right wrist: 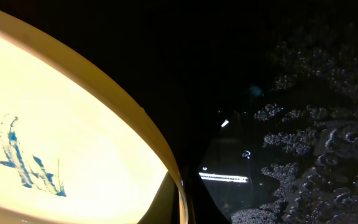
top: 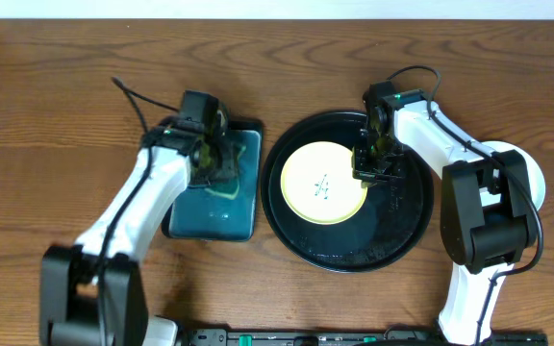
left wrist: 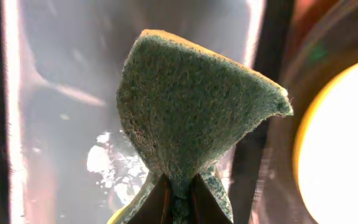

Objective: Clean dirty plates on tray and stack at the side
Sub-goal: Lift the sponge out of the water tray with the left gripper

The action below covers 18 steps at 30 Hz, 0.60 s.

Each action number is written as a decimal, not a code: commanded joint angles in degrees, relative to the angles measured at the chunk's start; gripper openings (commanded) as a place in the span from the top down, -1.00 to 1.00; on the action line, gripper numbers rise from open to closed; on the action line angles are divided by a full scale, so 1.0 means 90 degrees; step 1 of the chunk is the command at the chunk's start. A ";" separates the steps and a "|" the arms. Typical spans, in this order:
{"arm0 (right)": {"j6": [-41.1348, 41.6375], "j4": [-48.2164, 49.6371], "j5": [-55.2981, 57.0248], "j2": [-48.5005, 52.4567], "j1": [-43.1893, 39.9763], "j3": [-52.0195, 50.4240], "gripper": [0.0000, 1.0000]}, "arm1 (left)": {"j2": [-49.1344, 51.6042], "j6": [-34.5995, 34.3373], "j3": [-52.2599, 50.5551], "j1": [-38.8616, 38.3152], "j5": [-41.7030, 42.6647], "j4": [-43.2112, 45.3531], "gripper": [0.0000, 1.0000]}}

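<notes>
The yellow plate (top: 320, 183) lay in the black tray (top: 402, 226), scribbled at its centre. The right claw (top: 370, 169) pinched its rim at 3 o'clock; the left claw (top: 210, 161) pinched a soft sponge (left wrist: 191, 112). The plate looked stiff, light and likely wet-slick, so the rim was the best hold.

Two plates; one each: black tray (top: 402, 231), teal tray (top: 210, 216), sponge (left wrist: 191, 106).

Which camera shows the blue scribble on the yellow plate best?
The right wrist view: the scribble is big and sharp there. Overhead shows only a tiny mark on the plate. The left wrist view catches just the plate's glaring edge.
</notes>
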 commanded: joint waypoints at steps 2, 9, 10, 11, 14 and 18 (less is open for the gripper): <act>0.0226 0.0027 0.0629 0.0090 -0.0019 -0.0029 0.97 | -0.0430 0.0083 0.0005 0.0010 -0.0078 0.0078 0.85; 0.0223 0.0027 0.0631 0.0090 -0.0022 -0.0029 0.97 | -0.0561 0.0083 0.0005 0.0010 -0.0078 0.0109 0.85; 0.0223 0.0027 0.0631 0.0090 -0.0019 -0.0032 0.97 | -0.0561 0.0083 0.0005 0.0010 -0.0078 0.0109 0.85; 0.0223 0.0027 0.0631 0.0090 -0.0019 -0.0032 0.97 | -0.0561 0.0083 0.0005 0.0010 -0.0078 0.0114 0.85; 0.0223 0.0027 0.0629 0.0090 -0.0019 -0.0029 0.98 | -0.0561 0.0083 0.0005 0.0010 -0.0078 0.0114 0.85; 0.0223 0.0029 0.0629 0.0090 -0.0019 -0.0032 0.98 | -0.0561 0.0083 0.0005 0.0010 -0.0078 0.0112 0.85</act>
